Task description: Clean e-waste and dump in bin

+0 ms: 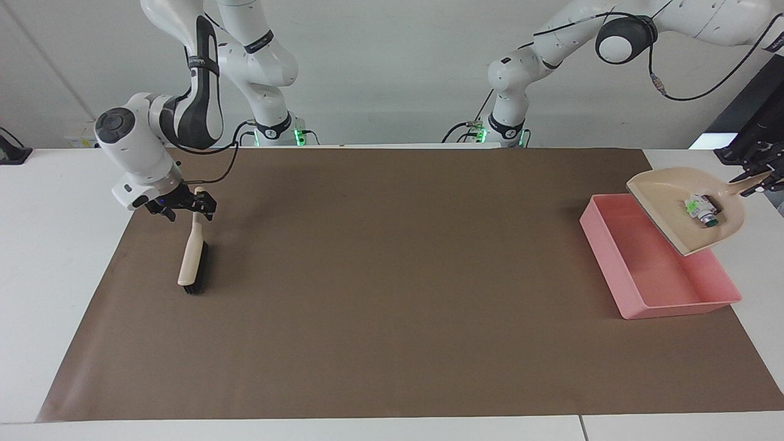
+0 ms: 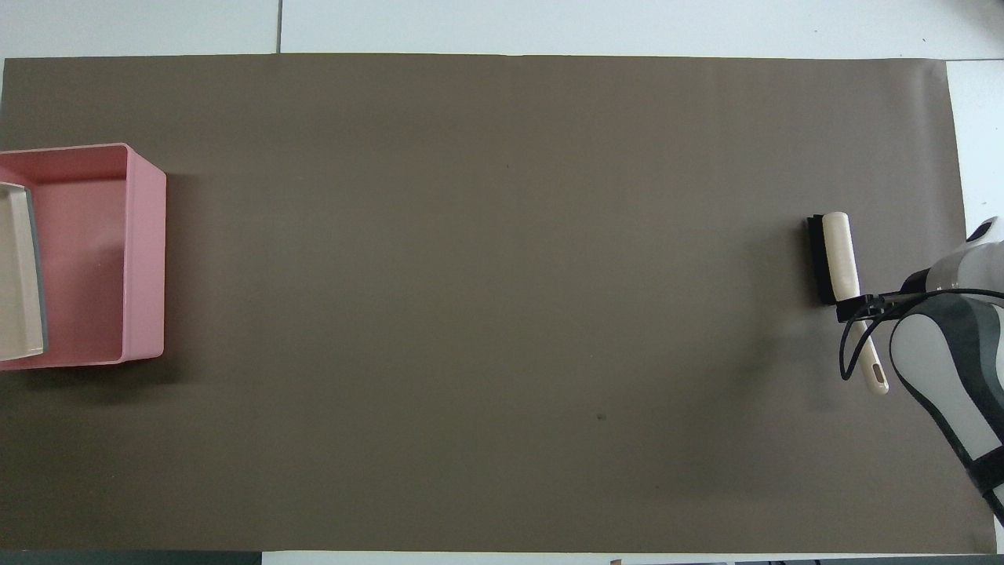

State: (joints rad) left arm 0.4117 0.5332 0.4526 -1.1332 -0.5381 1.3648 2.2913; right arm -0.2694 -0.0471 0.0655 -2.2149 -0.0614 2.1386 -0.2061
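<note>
Here, left claw [image 1: 758, 179] pinches the dustpan [image 1: 667, 196] handle; right claw [image 1: 191, 205] spread above the brush [image 1: 192, 260] handle.

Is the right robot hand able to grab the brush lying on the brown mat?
Probably yes. The right gripper is open right at the handle of the brush, which lies on the brown mat with nothing around it. The left gripper is busy holding the dustpan.
</note>
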